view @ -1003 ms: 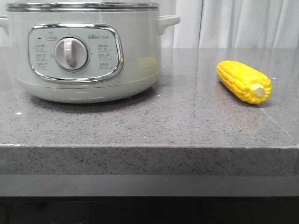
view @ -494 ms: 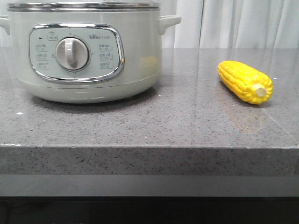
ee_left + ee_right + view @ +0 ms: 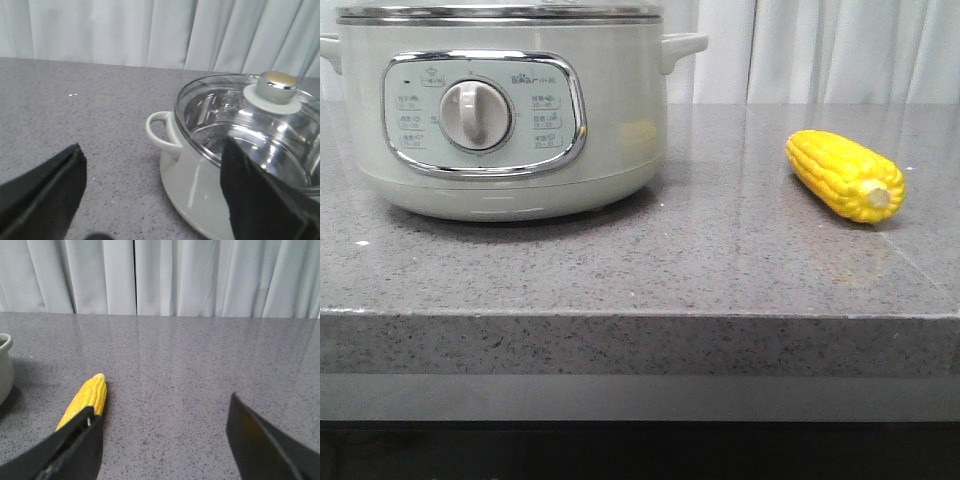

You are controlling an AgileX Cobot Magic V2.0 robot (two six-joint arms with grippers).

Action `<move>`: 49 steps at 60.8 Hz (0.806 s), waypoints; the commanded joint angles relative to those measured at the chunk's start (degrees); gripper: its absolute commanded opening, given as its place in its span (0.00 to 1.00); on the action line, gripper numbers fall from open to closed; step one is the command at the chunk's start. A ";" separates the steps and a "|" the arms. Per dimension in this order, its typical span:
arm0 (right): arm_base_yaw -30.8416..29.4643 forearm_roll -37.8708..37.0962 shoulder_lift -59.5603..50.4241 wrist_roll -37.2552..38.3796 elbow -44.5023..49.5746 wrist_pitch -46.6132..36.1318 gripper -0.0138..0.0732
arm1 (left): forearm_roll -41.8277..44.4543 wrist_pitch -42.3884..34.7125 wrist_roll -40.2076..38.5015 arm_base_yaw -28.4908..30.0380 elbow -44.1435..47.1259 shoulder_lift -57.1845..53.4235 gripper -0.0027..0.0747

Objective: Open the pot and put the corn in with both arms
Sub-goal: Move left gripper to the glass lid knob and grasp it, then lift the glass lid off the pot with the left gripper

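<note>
With both end effectors spread wide and empty, the left end effector (image 3: 150, 195) may slip off the lidded electric cooker's (image 3: 505, 110) smooth knob (image 3: 273, 85), and the corn cob (image 3: 844, 176), lying well right on the bench (image 3: 650, 260), may roll away from the right end effector (image 3: 162, 440).
</note>
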 commanded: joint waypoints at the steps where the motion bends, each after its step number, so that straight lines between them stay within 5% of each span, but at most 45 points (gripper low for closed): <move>1: -0.26 0.20 1.02 -0.07 -1.65 -4.34 0.78 | -0.96 -2.09 1.25 -3.18 -6.65 5.12 0.72; 14: -0.26 0.20 1.02 -0.07 -1.65 -4.34 0.78 | -1.26 4.07 1.08 -10.60 -20.69 20.48 0.72; 25: -0.26 0.20 1.02 -0.07 -1.65 -4.34 0.78 | -3.02 16.96 0.50 -13.55 -36.33 32.58 0.72; 49: -0.20 0.20 1.02 -0.07 -1.65 -4.34 0.78 | -2.70 24.49 0.50 -16.31 -56.67 51.85 0.70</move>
